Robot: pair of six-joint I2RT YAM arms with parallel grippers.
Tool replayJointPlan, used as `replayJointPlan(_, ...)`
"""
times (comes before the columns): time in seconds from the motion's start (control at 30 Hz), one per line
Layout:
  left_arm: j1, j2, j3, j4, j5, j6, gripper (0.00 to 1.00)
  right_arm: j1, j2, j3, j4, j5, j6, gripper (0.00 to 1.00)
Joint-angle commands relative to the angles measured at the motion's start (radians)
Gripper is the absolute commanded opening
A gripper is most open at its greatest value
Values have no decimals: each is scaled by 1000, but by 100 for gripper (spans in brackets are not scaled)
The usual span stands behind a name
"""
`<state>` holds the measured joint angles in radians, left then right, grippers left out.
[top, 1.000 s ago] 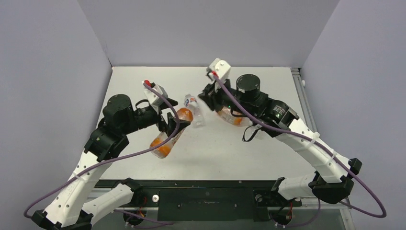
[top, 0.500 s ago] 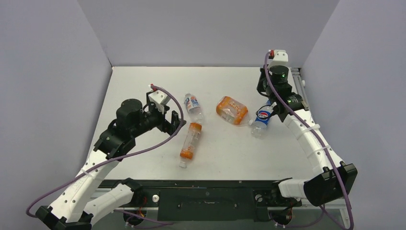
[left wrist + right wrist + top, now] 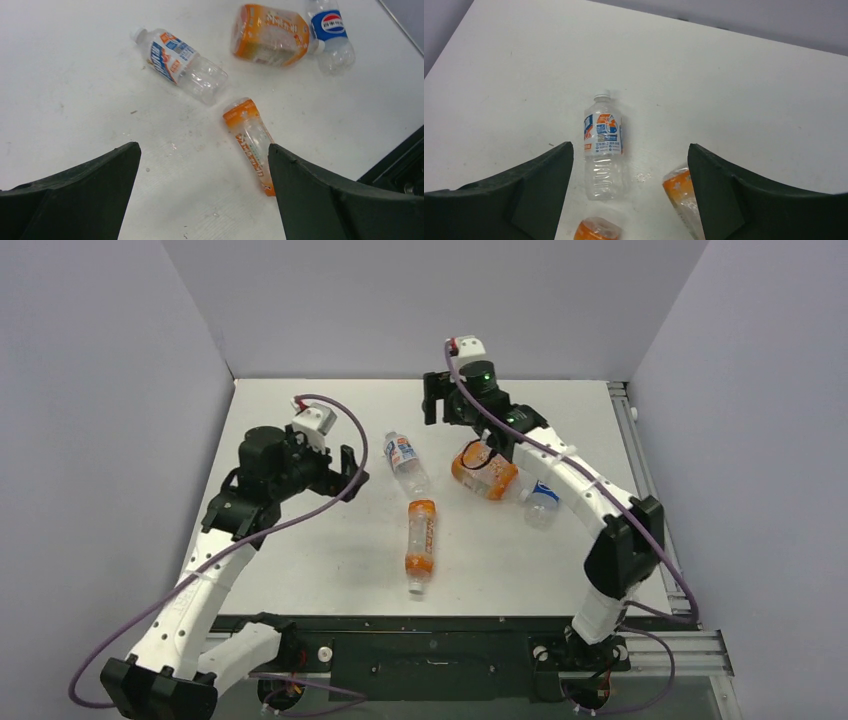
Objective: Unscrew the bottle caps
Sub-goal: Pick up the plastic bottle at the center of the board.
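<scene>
Pepsi bottle (image 3: 540, 508): neck end under the right arm (image 3: 572, 472); cut by the upper edge in the left wrist view.
Wide orange bottle (image 3: 480, 472): partly covered by that arm.
Slim orange bottle (image 3: 248, 135): lower end behind the left fingers (image 3: 340, 200).
Right wrist view: orange bottle end (image 3: 596, 231) and orange bottle piece (image 3: 678, 187) cut by the lower edge; cannot tell which bottle is which.

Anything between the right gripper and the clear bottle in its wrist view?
Nothing visible. The right gripper hangs open over the table. The clear bottle lies flat in plain sight between its fingers, with its white cap uncovered.
</scene>
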<state>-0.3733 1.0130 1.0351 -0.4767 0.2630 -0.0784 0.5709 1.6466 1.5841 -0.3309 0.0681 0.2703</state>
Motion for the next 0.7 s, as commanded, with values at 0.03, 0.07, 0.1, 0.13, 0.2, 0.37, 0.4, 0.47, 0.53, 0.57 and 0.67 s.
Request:
replayJointPlan(0.03, 171, -118, 100, -14, 183, 10, 97, 66, 224, 160, -7, -88, -22, 80)
replayJointPlan(0.07, 180, -123, 108, -46, 184, 23, 97, 74, 260, 190, -9, -96, -26, 81)
replayJointPlan(0.1, 182, -130, 125, -62, 185, 35, 97, 86, 299, 204, -11, -101, -29, 81)
replayJointPlan(0.13, 185, -132, 129, -79, 183, 33, 97, 90, 322, 236, -21, -113, -27, 82)
replayJointPlan(0.2, 190, -133, 128, -79, 172, 1, 97, 99, 388, 290, -48, -126, -29, 82)
replayJointPlan(0.37, 193, -115, 118, -53, 173, -99, 97, 104, 540, 408, -135, -139, -45, 83)
replayJointPlan(0.4, 194, -114, 110, -49, 174, -111, 97, 104, 574, 440, -144, -148, -46, 84)
replayJointPlan(0.47, 193, -118, 97, -32, 179, -146, 97, 104, 628, 496, -178, -161, -47, 84)
replayJointPlan(0.53, 193, -129, 81, -11, 183, -174, 97, 104, 680, 559, -217, -164, -48, 84)
replayJointPlan(0.57, 193, -138, 76, 7, 183, -188, 97, 104, 696, 597, -236, -163, -49, 84)
replayJointPlan(0.67, 193, -154, 52, 23, 183, -211, 97, 104, 755, 654, -260, -163, -53, 85)
